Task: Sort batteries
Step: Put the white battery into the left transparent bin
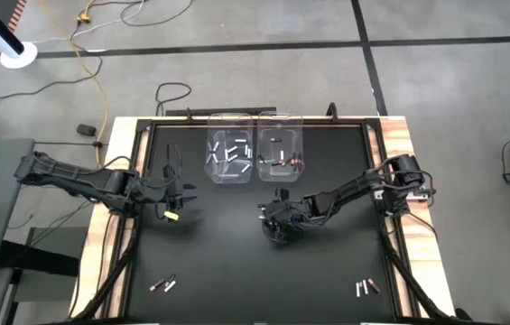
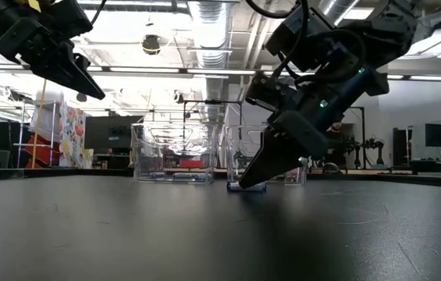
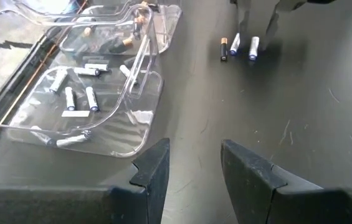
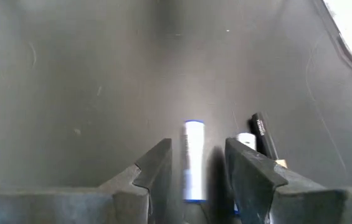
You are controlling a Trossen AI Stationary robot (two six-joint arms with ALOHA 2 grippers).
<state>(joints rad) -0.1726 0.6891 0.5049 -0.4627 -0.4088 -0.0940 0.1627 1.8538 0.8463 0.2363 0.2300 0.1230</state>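
i have the right claw (image 4: 197, 163) down at the black table (image 1: 218, 244), just in front of the two clear bins. its fingers are spread and straddle a white battery (image 4: 194, 158) lying flat between them, not yet pinched. two more batteries lie just beside the outer face of one finger: another white one (image 4: 245, 140) and a dark one (image 4: 261, 137). the left claw (image 3: 194, 165) hangs above the table on its own side, fingers spread with nothing between them, looking toward the bins.

risks from here, as i judge them:
- the battery is a smooth, hard, slim cylinder. if the fingers close off-centre, i expect it to roll or squirt out along its length.
- the neighbouring pair sits so near the one finger that closing or lifting could nudge them and send them rolling on the matte top.
- a shallow grip on the end could let the battery tilt and drop during the carry.
- the bin walls are thin, clear and glossy, so their rims are hard to read; a low approach could clip one and shift it.

sorting state: the left bin (image 1: 228, 158) holds white batteries, the right bin (image 1: 280, 155) darker, copper-toned ones. small loose groups also lie near the front left corner (image 1: 162, 284) and the front right corner (image 1: 366, 287).
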